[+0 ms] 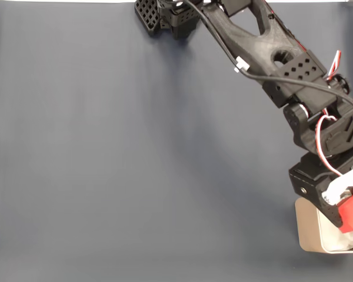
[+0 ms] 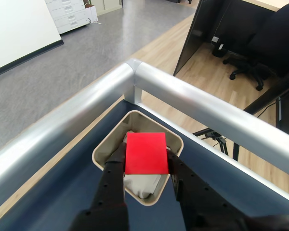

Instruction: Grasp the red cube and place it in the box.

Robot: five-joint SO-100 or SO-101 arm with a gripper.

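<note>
While the hand (image 2: 145, 161) pinches the red cube (image 2: 145, 153) above the box (image 2: 102, 153), metal rails (image 2: 202, 106) border the blue tabletop (image 1: 135, 164) corner.

My fixed view looks straight down from high above the dark blue table (image 1: 106, 153), with the arm (image 1: 265, 47) reaching in from the top edge toward the lower right corner. My wrist view rides on the arm, close in, facing forward and down past the table's metal rail (image 2: 207, 106) to the office floor. Both views share the box (image 1: 310, 232) (image 2: 106, 149) and the red cube (image 1: 352, 215) (image 2: 145, 153)
</note>
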